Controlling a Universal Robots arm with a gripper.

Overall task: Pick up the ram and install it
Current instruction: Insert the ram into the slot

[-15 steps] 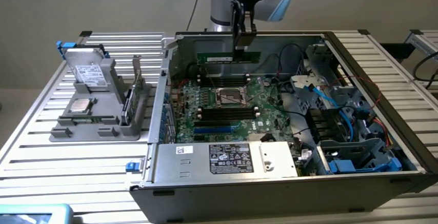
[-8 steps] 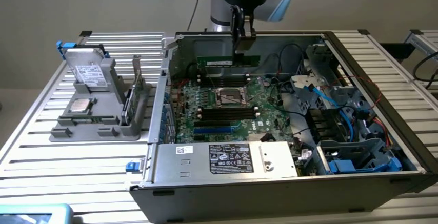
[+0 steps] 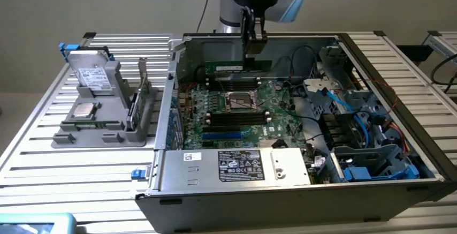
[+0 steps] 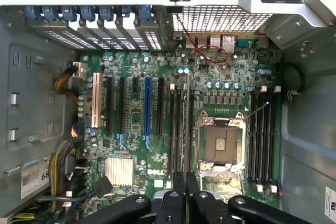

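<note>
Ram [image 3: 232, 67] clamped in jaws, long edge down — held over motherboard [image 3: 214, 103] inside open computer case [image 3: 286, 199].

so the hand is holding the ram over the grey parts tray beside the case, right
no, the hand holds the ram over the motherboard inside the open computer case, not over the grey parts tray; the exterior view shows it

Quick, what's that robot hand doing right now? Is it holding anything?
The hand is closed, holding the ram above the motherboard.
</note>
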